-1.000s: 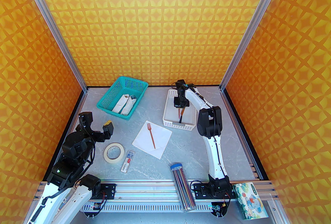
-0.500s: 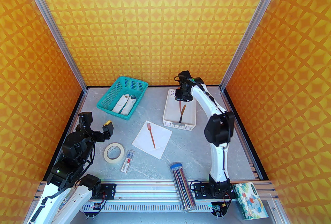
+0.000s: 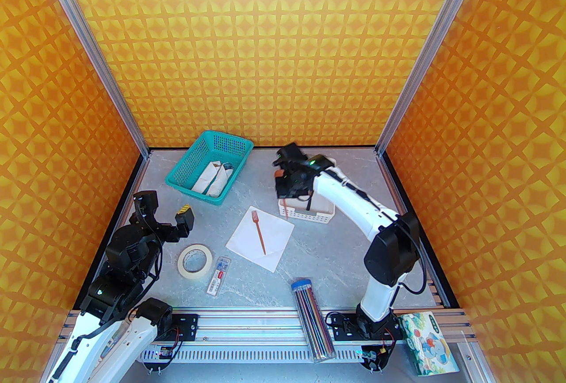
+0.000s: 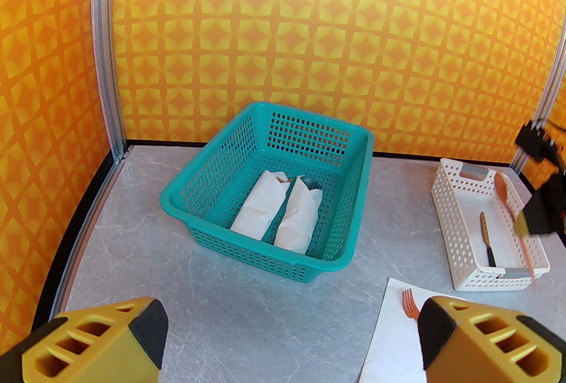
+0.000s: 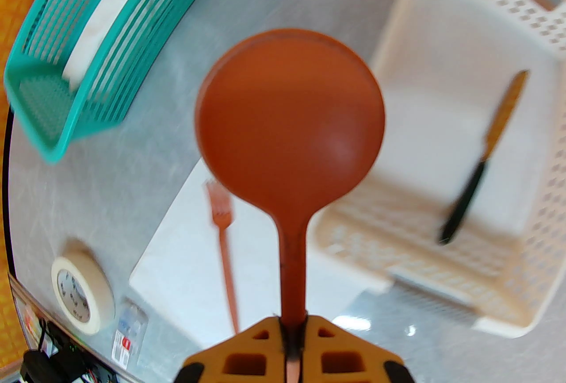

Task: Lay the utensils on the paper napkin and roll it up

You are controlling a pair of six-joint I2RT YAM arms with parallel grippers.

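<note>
Swinging left off the white tray [image 3: 309,217] since a second before, the right pincer [image 5: 292,328] pinched the spoon [image 5: 289,116] partway along its handle; light, stiff and slick, it could pivot there. Below and ahead lay the paper napkin [image 3: 278,231]; the left pincer [image 4: 289,328] stood spread.

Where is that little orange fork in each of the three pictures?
Top external: the fork lies mid-table on the white napkin.
Left wrist: fork near the bottom, right of centre.
Right wrist: fork below and left of centre.
Shared landmark: the teal basket.
</note>
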